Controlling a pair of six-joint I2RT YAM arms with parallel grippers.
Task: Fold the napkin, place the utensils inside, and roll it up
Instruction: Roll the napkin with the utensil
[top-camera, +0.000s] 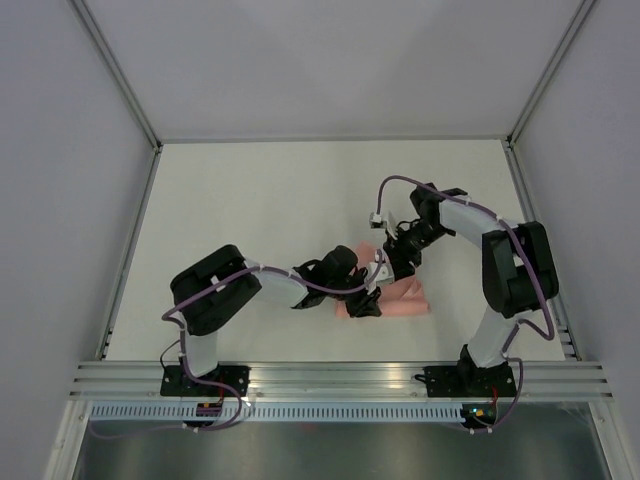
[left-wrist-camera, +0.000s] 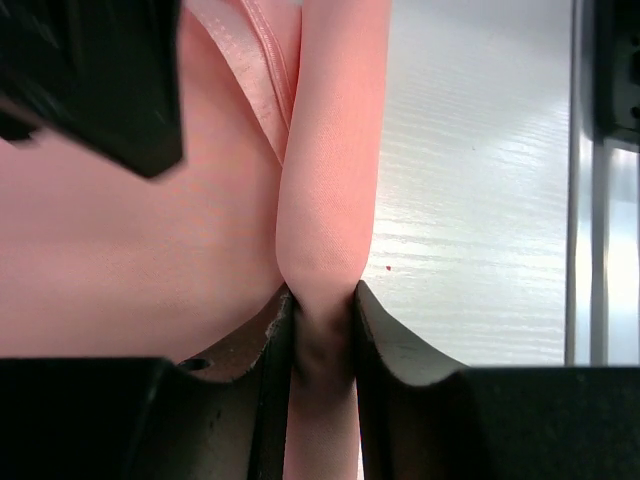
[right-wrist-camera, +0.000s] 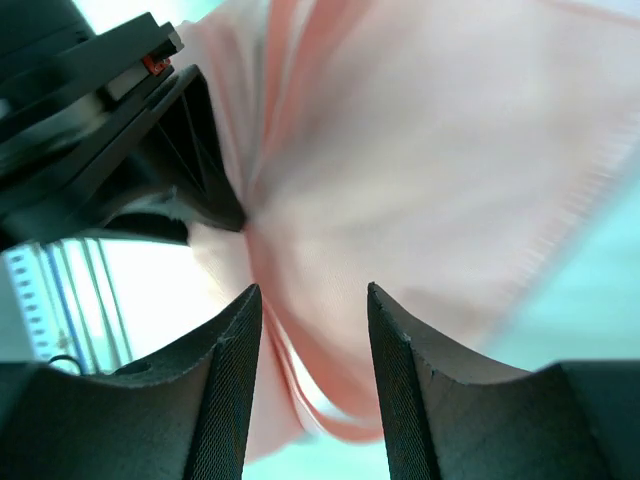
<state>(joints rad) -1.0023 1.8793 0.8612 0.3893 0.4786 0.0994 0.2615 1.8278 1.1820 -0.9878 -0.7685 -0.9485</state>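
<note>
The salmon-pink napkin lies bunched near the middle of the white table. My left gripper reaches in from the left and is shut on a narrow rolled fold of the napkin, pinched tight between its jaws. My right gripper hovers at the napkin's upper edge. In the right wrist view it stands open, with loose napkin cloth just beyond the tips and the left gripper's black body close by. The utensils are hidden.
White table enclosed by pale walls. An aluminium rail runs along the near edge and slimmer rails along the sides. Both arm bases sit on the near rail.
</note>
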